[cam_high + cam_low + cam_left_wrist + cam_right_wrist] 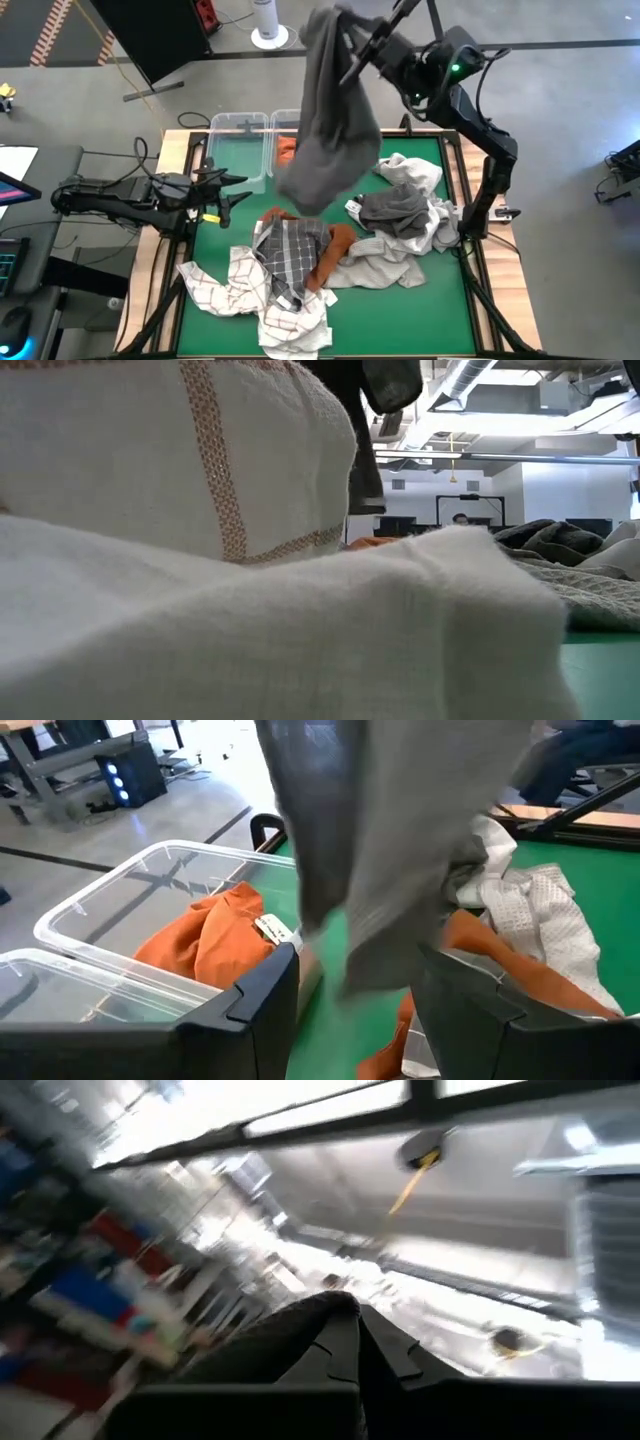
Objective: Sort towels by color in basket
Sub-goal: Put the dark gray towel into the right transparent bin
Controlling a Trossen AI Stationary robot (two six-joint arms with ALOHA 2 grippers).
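Grey towel [330,120]: soft matt cloth, limp, hangs in folds. Orange towel [205,935]: matt woven cloth, creased. Checked towel [180,470]: coarse white weave, thin red lines. Bins [110,910]: clear glossy plastic, smooth. Table [420,310]: flat matt green top, pale wood edge. Left gripper [355,1010] fingers [260,1000]: dark matt plastic.

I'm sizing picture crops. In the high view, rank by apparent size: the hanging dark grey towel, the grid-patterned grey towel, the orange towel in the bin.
1. Dark grey towel, though being lifted nearer the camera inflates it.
2. Grid-patterned grey towel.
3. Orange towel in the bin, mostly hidden.
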